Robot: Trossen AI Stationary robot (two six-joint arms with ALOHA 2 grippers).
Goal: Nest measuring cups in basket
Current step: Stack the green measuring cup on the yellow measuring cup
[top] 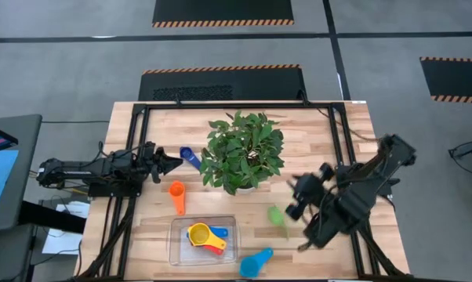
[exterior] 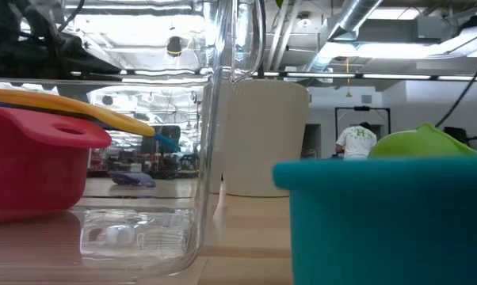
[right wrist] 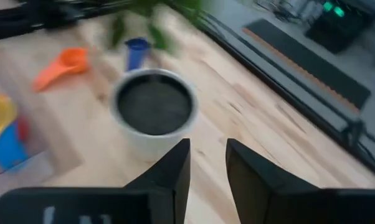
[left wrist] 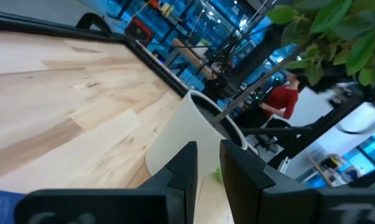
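Partly done. Clear basket (top: 176, 244) at the table's near edge already holds a nested stack: yellow cup (top: 200, 233) on top, red cup (top: 216, 248) and a blue cup (top: 219, 233) under it.

Outside the basket: orange cup (top: 177, 193) just beyond it, light blue cup (top: 255, 262) just beside its right wall, green cup (top: 277, 215) near the right arm, dark blue cup (top: 190, 155) by the potted plant (top: 241, 150). So four left to collect; an eighth cup isn't visible.

Cups are small round plastic scoops with short flat handles.

Left gripper (top: 172, 162) hangs near the dark blue cup, fingers nearly closed, nothing between them. Right gripper (top: 292, 197) is raised near the green cup, fingers parted a little, empty.
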